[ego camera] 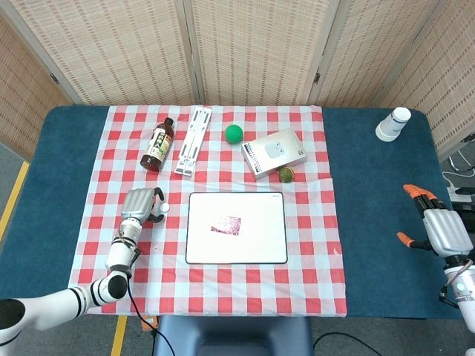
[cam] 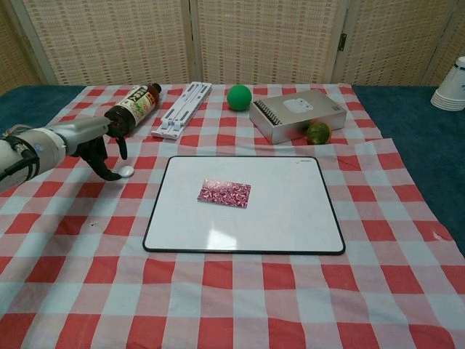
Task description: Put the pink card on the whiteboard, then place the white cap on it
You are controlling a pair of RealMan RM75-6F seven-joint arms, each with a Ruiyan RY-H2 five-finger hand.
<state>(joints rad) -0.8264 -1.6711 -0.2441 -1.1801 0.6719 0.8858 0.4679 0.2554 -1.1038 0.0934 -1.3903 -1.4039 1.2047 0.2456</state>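
The pink card lies flat near the middle of the whiteboard. The small white cap sits on the checked cloth just left of the board's top-left corner. My left hand hovers right beside the cap on its left, with fingers curved down and spread; the fingertips are at the cap's edge and hold nothing. My right hand rests far off at the table's right edge, fingers apart and empty, and shows only in the head view.
Behind the board lie a brown bottle on its side, a white folding stand, a green ball, a grey box and a small greenish fruit. Stacked paper cups stand at the back right.
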